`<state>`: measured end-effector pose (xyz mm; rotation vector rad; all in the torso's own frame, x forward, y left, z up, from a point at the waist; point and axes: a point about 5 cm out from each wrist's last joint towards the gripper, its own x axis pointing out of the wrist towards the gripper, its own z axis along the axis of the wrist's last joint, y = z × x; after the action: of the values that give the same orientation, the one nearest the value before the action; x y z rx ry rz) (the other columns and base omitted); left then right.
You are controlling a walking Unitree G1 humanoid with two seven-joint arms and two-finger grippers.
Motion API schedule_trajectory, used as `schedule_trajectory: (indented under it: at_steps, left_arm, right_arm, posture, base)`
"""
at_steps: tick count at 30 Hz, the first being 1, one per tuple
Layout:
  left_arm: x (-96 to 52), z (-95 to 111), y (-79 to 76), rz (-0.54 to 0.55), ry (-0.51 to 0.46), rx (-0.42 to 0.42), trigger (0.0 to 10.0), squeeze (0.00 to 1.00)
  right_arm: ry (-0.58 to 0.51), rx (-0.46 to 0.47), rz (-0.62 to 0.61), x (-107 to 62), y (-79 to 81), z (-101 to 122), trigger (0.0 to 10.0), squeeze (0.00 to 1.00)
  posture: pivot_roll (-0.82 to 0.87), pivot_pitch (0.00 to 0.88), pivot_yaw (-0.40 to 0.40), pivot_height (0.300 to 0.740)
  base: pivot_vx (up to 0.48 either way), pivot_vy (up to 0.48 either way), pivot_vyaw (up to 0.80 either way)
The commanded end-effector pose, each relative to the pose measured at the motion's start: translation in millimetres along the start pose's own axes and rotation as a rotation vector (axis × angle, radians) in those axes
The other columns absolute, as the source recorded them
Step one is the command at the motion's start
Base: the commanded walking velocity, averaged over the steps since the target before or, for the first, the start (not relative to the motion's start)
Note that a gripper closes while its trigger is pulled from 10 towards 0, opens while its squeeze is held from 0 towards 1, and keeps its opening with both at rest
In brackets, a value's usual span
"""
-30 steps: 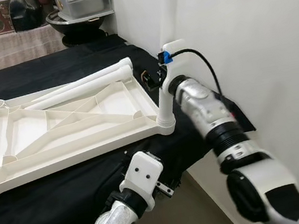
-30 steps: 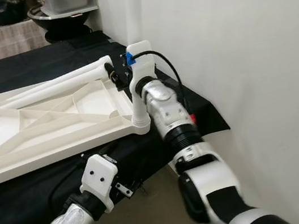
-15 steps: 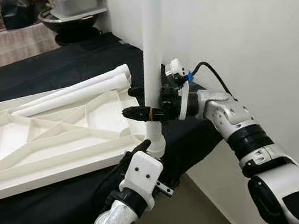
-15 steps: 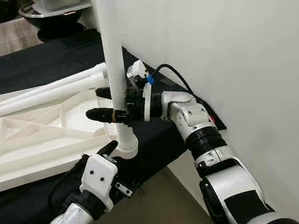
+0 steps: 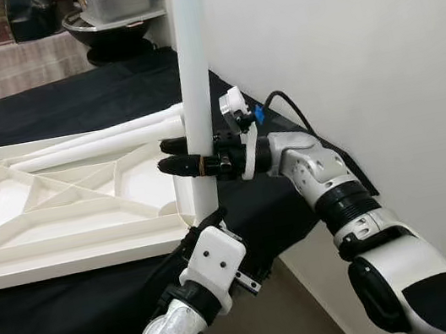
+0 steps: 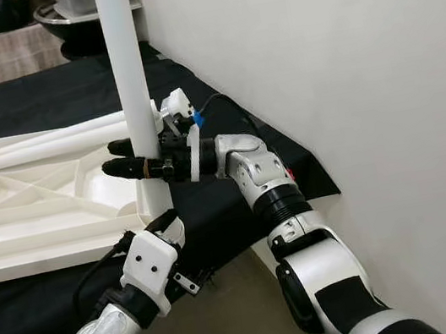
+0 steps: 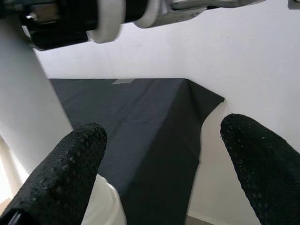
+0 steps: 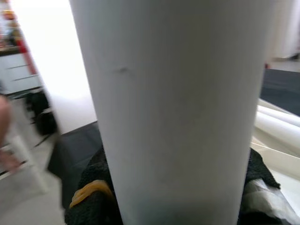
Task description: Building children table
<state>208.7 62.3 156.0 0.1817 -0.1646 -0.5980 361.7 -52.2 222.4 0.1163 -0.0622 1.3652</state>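
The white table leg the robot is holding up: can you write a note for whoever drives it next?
Right gripper is shut on the long white plastic table leg, holding it upright at the near right corner of the upturned white plastic tabletop on the black-covered bench. Left gripper is open, low beside the leg's foot. Two more white tube legs lie along the tabletop's far edge.
Done: one leg stood at its corner.
Left: check that it is seated, then fit the others.

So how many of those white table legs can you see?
3. One upright leg stands at the tabletop's near corner, held by the right gripper. Two loose legs lie along its far edge. Others may be hidden.
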Motion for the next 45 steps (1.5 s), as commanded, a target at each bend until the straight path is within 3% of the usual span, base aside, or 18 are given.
schedule_trajectory:
  at_steps: [1, 4, 5, 7, 9, 14, 15, 16, 18, 19, 25, 27, 28, 31, 33, 37, 41, 45]
  left_arm:
    - [-0.8, -4.9, -1.9, -0.015, 0.017, 0.006, 10.0, 0.0]
    - [-0.4, -5.0, -2.0, -0.017, 0.016, 0.007, 10.0, 0.0]
    - [-0.2, -5.0, -1.4, -0.018, 0.016, 0.008, 10.0, 0.0]
    - [-0.2, -5.0, -1.4, -0.018, 0.016, 0.008, 10.0, 0.0]
    - [0.7, -4.9, -1.3, -0.021, 0.015, 0.01, 10.0, 0.0]
    - [1.8, -4.4, -2.1, -0.026, 0.013, 0.008, 10.0, 0.0]
    - [2.4, -3.9, -2.9, -0.023, 0.012, 0.002, 10.0, 0.0]
    - [2.4, -3.9, -2.9, -0.023, 0.012, 0.002, 10.0, 0.0]
    - [2.7, -3.6, -4.0, -0.021, 0.011, -0.001, 10.0, 0.0]
    - [2.2, -3.9, -5.0, -0.019, 0.012, -0.005, 10.0, 0.0]
    - [1.1, -4.7, -6.8, -0.022, 0.014, -0.007, 10.0, 0.0]
    - [1.6, -4.5, -6.8, -0.024, 0.014, -0.007, 10.0, 0.0]
    - [2.2, -4.2, -6.6, -0.024, 0.013, -0.007, 10.0, 0.0]
    - [3.0, -3.3, -5.6, -0.024, 0.008, -0.007, 10.0, 0.0]
    - [3.1, -3.3, -5.1, -0.024, 0.006, -0.008, 10.0, 0.0]
    - [3.1, -3.4, -5.1, -0.024, 0.005, -0.009, 10.0, 0.0]
    - [2.8, -1.7, -9.5, -0.031, 0.001, -0.019, 10.0, 0.0]
    - [1.5, -1.6, -7.8, -0.024, 0.006, -0.018, 10.0, 0.0]
  right_arm:
    - [0.01, 0.039, -0.112, 0.7, -4.6, -9.6, 0.0, 0.0]
    - [0.011, 0.026, -0.458, 3.1, -22.0, -7.6, 0.0, 0.0]
    - [0.048, 0.005, -0.755, -6.6, -35.9, -9.7, 0.0, 0.0]
    - [0.048, 0.005, -0.755, -6.6, -35.9, -9.7, 0.0, 0.0]
    - [0.062, -0.013, -1.255, -36.8, -49.0, -13.2, 0.0, 0.0]
    - [0.023, -0.048, -1.453, -50.7, -46.3, -10.4, 0.0, 0.0]
    - [-0.019, -0.044, -1.453, -44.1, -40.9, -8.1, 8.9, 0.0]
    - [-0.019, -0.044, -1.453, -44.1, -40.9, -8.1, 8.9, 0.0]
    - [-0.057, -0.035, -1.412, -35.5, -36.9, -5.6, 10.0, 0.0]
    - [-0.082, -0.05, -1.34, -26.5, -33.7, -1.5, 10.0, 1.0]
    - [-0.129, -0.099, -1.302, -20.9, -32.3, 9.3, 10.0, 1.0]
    - [-0.174, -0.115, -1.2, -11.7, -29.0, 17.9, 10.0, 0.87]
    - [-0.204, -0.144, -1.142, -8.0, -26.1, 24.9, 10.0, 0.0]
    - [-0.138, -0.102, -0.956, -3.4, -23.9, 19.1, 10.0, 0.0]
    - [-0.019, -0.039, -0.567, -11.2, -16.9, 4.2, 10.0, 0.0]
    - [0.009, -0.011, -0.452, -16.4, -13.3, 0.0, 10.0, 0.0]
    - [0.044, 0.023, -0.062, -32.0, -0.6, -2.8, 10.0, 0.0]
    - [0.014, 0.097, 0.122, -17.4, 2.9, 3.2, 10.0, 0.0]
  posture:
    - [0.05, 0.0, -0.096, 0.74]
    - [0.05, 0.0, -0.093, 0.74]
    - [0.05, 0.0, -0.092, 0.74]
    - [0.05, 0.0, -0.092, 0.74]
    - [0.04, 0.0, -0.089, 0.74]
    - [0.04, 0.0, -0.087, 0.74]
    - [0.04, 0.0, -0.083, 0.74]
    - [0.04, 0.0, -0.083, 0.74]
    - [0.04, 0.0, -0.088, 0.74]
    - [0.04, 0.0, -0.087, 0.74]
    - [0.04, 0.0, -0.093, 0.74]
    - [0.04, 0.0, -0.092, 0.74]
    - [0.04, 0.0, -0.092, 0.74]
    - [0.03, 0.0, -0.095, 0.74]
    - [0.03, 0.0, -0.098, 0.74]
    - [0.03, 0.0, -0.098, 0.74]
    - [0.04, 0.0, -0.103, 0.74]
    - [0.06, 0.0, -0.113, 0.74]
  base:
    - [0.0, 0.0, 0.0]
    - [0.0, 0.0, 0.0]
    - [0.0, 0.0, 0.0]
    - [0.0, 0.0, 0.0]
    - [0.0, 0.0, 0.0]
    - [0.0, 0.0, 0.0]
    - [0.0, 0.0, 0.0]
    - [0.0, 0.0, 0.0]
    - [0.0, 0.0, 0.0]
    - [0.0, 0.0, 0.0]
    - [0.0, 0.0, 0.0]
    - [0.0, 0.0, 0.0]
    - [0.0, 0.0, 0.0]
    - [0.0, 0.0, 0.0]
    - [0.0, 0.0, 0.0]
    - [0.0, 0.0, 0.0]
    - [0.0, 0.0, 0.0]
    - [0.0, 0.0, 0.0]
